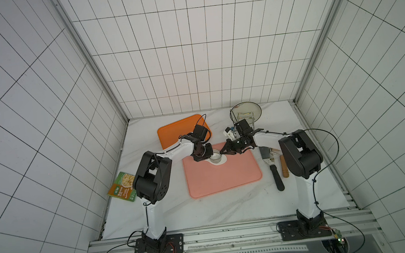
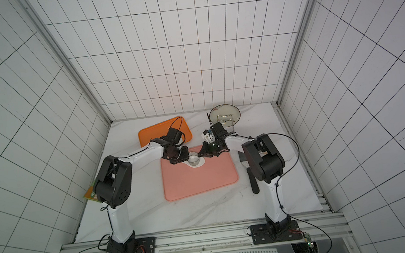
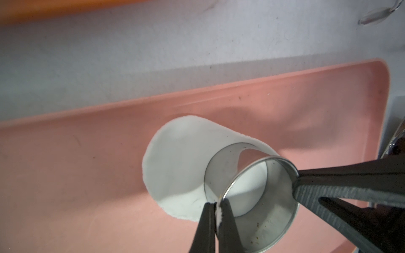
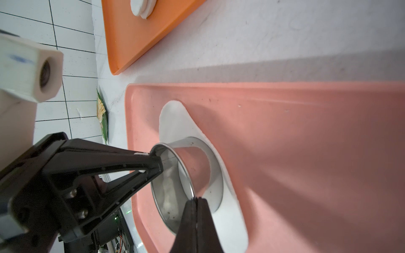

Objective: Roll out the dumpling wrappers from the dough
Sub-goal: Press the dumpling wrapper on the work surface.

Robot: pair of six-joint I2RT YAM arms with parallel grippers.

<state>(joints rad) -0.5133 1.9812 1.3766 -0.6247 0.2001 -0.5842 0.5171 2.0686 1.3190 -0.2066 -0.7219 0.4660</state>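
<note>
my left hand (image 3: 218, 204), my right hand (image 4: 196, 199): each pinching steel ring (image 3: 221, 170) rim; ring on dough (image 3: 175, 157), on pink mat (image 3: 87, 164)

Top views look steeply down; close wrist views share ring (image 3: 280, 197) and dough (image 3: 175, 164)

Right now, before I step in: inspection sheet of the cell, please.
surface: marble table; pink mat and orange tray on it.
job's things: dough on mat, steel ring standing on it; wrappers stacked on tray.
clutter: packet, spatula, wooden handle, glass lid at the back.
grippers: left gripper and right gripper, jaws shut on ring's rim, opposite sides.
cables: black cable loops wide on the right.
surroundings: tiled walls; nothing else seen.
</note>
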